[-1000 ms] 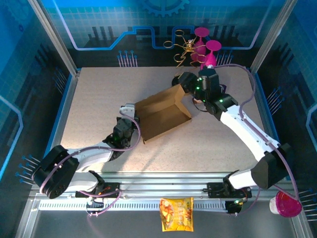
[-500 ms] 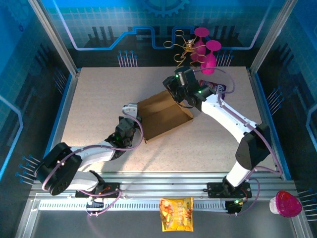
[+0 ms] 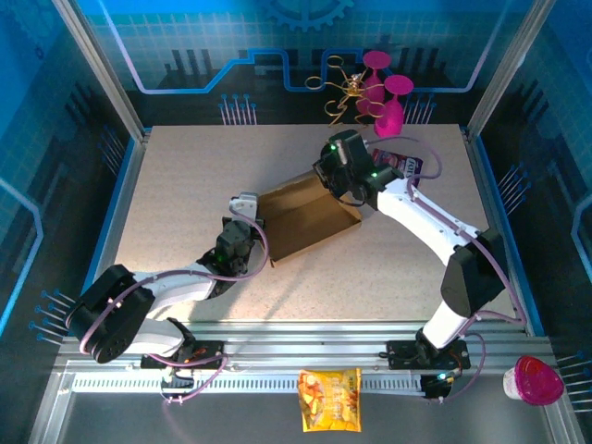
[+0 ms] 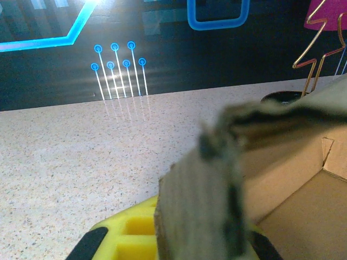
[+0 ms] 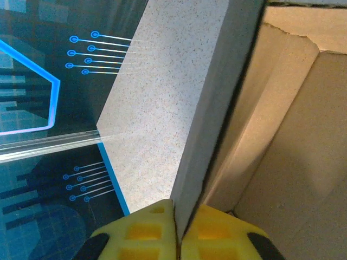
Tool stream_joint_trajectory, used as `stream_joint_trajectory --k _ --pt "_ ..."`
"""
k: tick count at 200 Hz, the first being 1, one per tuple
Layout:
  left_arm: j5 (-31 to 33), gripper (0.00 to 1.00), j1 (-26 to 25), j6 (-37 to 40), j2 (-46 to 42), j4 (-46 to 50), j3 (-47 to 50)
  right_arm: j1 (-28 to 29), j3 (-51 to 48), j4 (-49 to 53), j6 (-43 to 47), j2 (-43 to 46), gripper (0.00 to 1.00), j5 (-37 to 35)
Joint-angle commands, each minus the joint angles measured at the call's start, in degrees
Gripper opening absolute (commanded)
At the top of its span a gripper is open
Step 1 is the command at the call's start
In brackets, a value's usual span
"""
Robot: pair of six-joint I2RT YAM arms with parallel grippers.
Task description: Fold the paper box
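Overhead view: the paper box (image 3: 305, 217) sits near the middle of the speckled tabletop (image 3: 166, 203), an open brown cardboard tray set at a diagonal with its walls folded up. Both arms are on it, one at each end.

The left end effector (image 3: 248, 222) is at the far-left corner of the box. Its wrist camera shows the yellow fingers (image 4: 122, 241) closed tight, with a cardboard wall (image 4: 200, 216) rising between them, blurred because it is so close. So the left has a firm pinch on that box wall.

On the far side, the right end effector (image 3: 335, 180) comes in over the far-right wall. Its wrist view is clear: two yellow pads (image 5: 146, 233) are pressed together with only the thin edge of a cardboard panel (image 5: 217, 108) clamped between them. The box's inside lies to the right of that panel and bare tabletop to the left.

Beyond the far edge of the tabletop stand pink goblets (image 3: 387, 92) beside a gold wire ornament (image 3: 340, 81). On the near rail lies an orange snack packet (image 3: 330, 400), and a pink cup (image 3: 536, 380) sits at the right corner.
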State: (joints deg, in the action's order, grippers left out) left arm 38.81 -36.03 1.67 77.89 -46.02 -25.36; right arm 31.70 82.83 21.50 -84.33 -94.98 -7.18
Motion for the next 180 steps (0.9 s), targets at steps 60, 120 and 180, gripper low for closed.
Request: stream_joint_trajectory --k 60,120,180 --pt "-1.28 0.45 -0.33 -6.09 -4.09 11.59 -1.64 0.09 -2.95 4.48 -2.29 2.72 0.0 -1.51" --pt "-8.06 0.6 -0.69 -31.39 -21.58 34.9 -2.54 0.54 -5.16 3.99 -3.51 3.49 0.0 -2.01" --pt "1.33 0.51 -0.6 -64.91 -32.89 74.94 -20.28 1.06 -4.67 3.81 -3.38 2.7 0.0 -2.27"
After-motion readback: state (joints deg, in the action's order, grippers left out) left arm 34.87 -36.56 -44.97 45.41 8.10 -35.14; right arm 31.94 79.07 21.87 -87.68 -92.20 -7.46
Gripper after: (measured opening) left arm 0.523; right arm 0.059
